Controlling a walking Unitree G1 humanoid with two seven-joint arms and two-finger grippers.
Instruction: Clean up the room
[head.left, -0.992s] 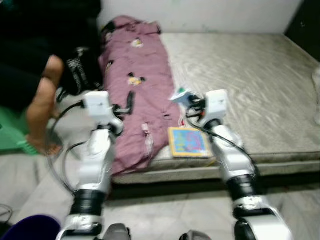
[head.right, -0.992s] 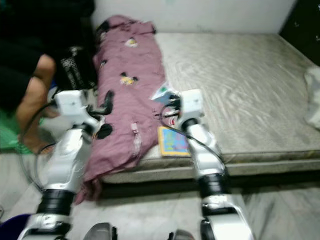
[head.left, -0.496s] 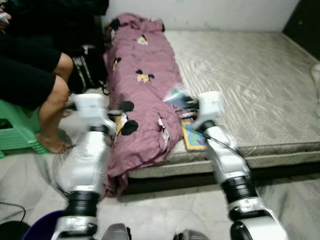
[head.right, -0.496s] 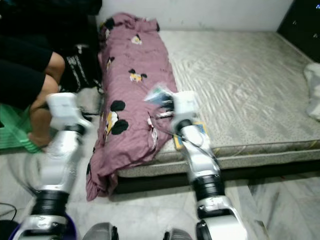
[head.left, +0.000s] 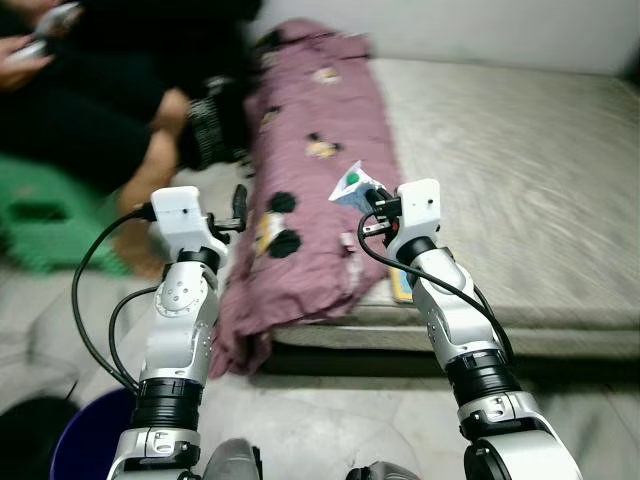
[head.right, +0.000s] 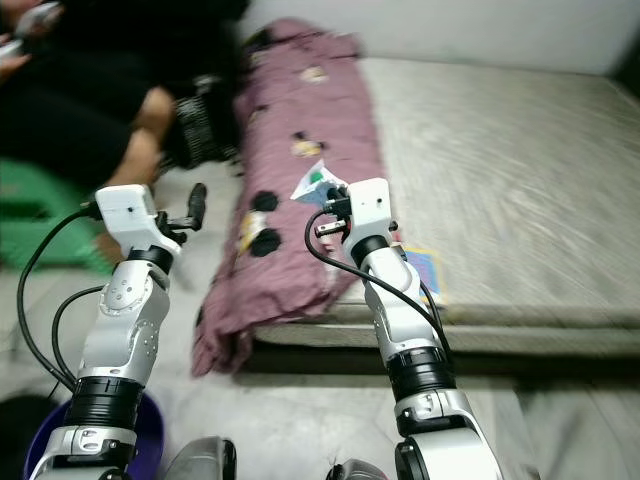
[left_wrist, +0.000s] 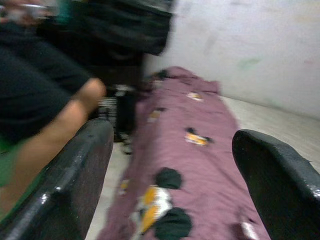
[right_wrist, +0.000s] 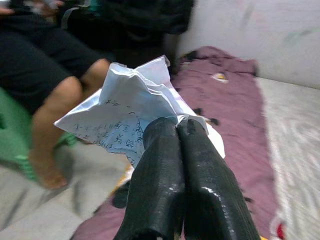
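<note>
My right gripper (right_wrist: 176, 126) is shut on a crumpled white paper wrapper (right_wrist: 127, 112) with blue print. It holds the wrapper (head.left: 350, 186) up over the near edge of the bed, above a maroon blanket (head.left: 315, 170) with cartoon patches. My left gripper (head.left: 238, 200) is raised beside the bed's left side. It stands open with nothing between its fingers (left_wrist: 75, 175). A purple bucket (head.left: 85, 440) sits on the floor low at the left, beside my left arm.
A grey mattress (head.left: 520, 170) lies low on the floor ahead. A colourful book (head.right: 425, 270) rests near its front edge. A person (head.left: 110, 110) in black sits on a green stool (head.left: 40, 205) at the left, one foot on the floor close to the blanket.
The whole picture has shifted right, so my head has turned left. The right gripper still holds the wrapper, and the purple bucket shows more at the lower left.
</note>
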